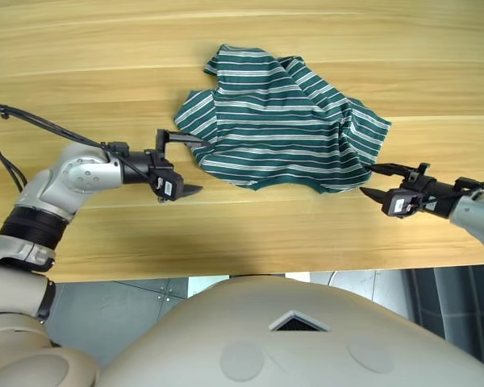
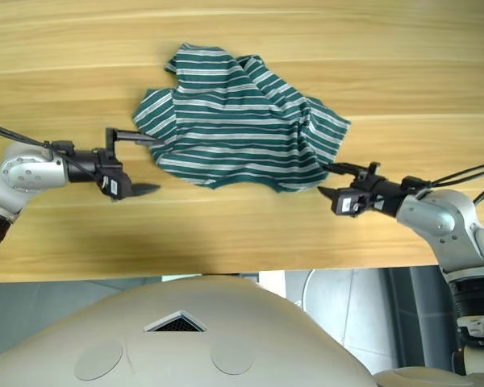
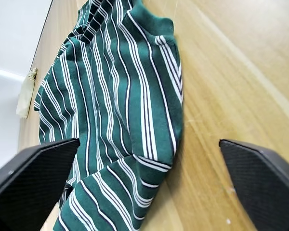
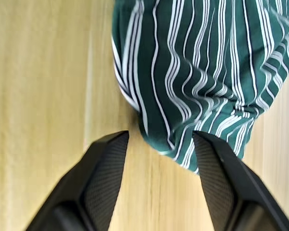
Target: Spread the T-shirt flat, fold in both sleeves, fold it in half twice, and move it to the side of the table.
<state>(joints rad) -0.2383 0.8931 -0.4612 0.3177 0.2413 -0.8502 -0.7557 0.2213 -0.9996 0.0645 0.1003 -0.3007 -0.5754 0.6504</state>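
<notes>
Wood-grain bench point(image 1: 81, 48) holds the T-shirt point(image 1: 274, 121) bunched near its middle, not yet spread or folded, with the left tool point(image 1: 200, 165) and right tool point(image 1: 368, 180) both apart at its opposite edges, gripping nothing.

Beyond the near edge of the wooden table point(image 1: 81, 48) there is a grey tiled floor point(image 1: 137, 298), and a pale strip point(image 1: 207, 284) lies just under the middle of that edge. Toward the right end of the same edge stands a dark ribbed panel point(image 1: 452, 302), with a pale rounded shape point(image 2: 294, 286) near it. The left wrist view shows a white surface point(image 3: 12, 38) past another edge of the table and a small beige piece point(image 3: 26, 91) against that edge; what the piece is cannot be told.
</notes>
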